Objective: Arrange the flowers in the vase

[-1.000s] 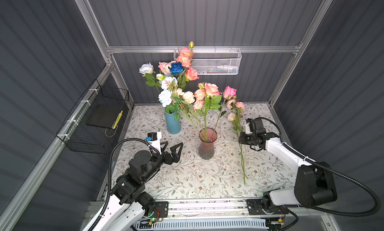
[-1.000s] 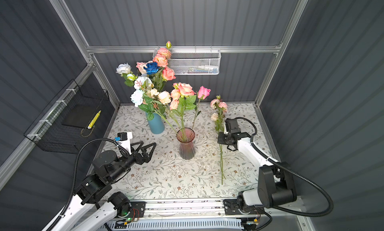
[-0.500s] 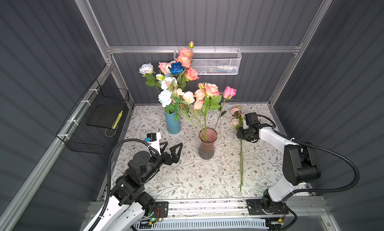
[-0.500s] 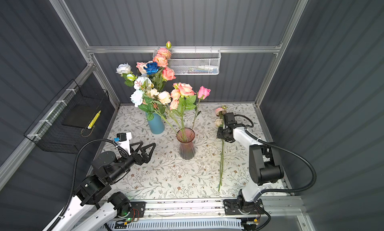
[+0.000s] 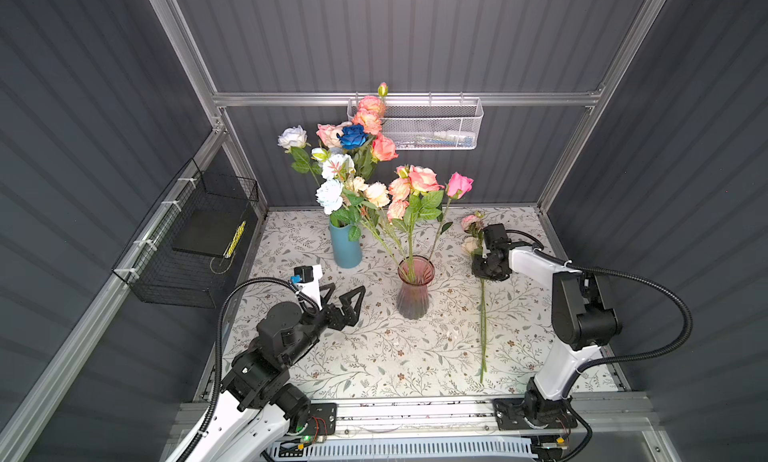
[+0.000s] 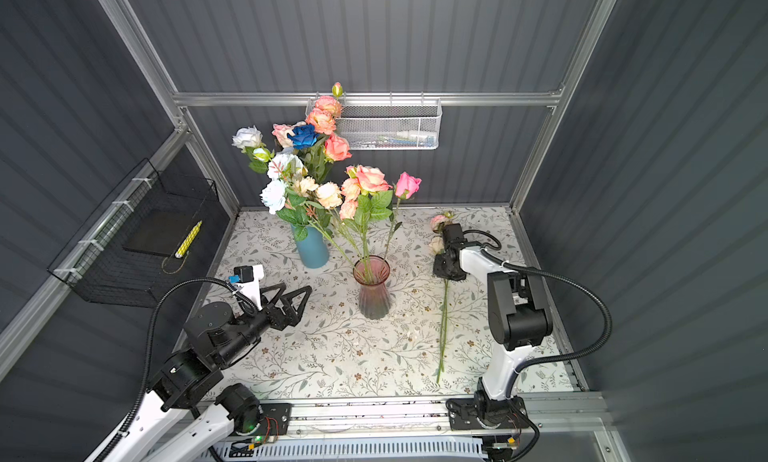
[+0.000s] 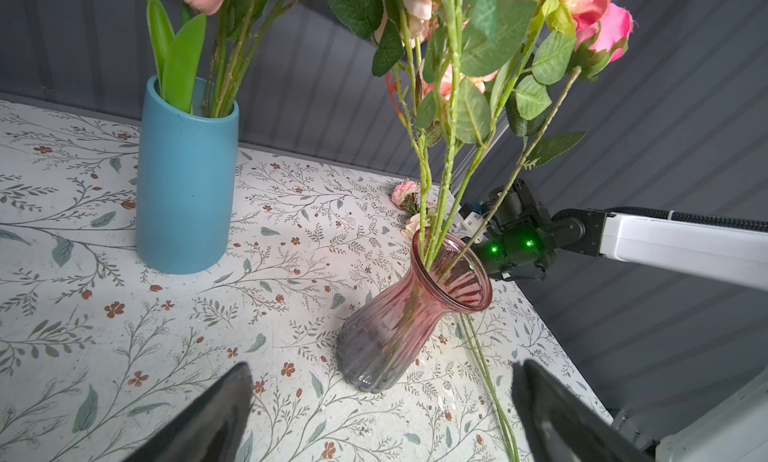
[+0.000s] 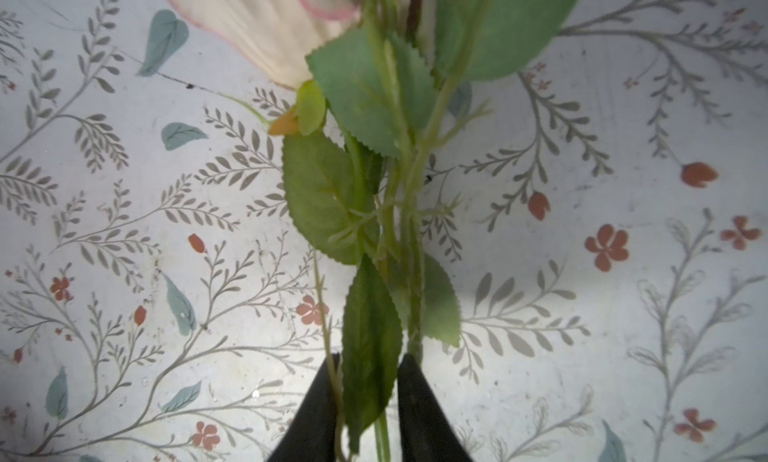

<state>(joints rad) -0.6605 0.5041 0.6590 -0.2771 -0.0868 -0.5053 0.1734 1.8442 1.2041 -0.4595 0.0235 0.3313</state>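
Right end effector (image 8: 370,364) pinches a loose rose (image 5: 483,322) lying on the surface (image 5: 374,356) right of the pink vase (image 5: 413,297), left end effector (image 5: 348,291) spread idle; next it needs lifting upright over the vase.

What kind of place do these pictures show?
Probably a robot test booth, not a home: dark grey ribbed walls on silver aluminium framing, a white-and-black left arm and right arm bolted to a front metal rail, and a floral-patterned tabletop between them.
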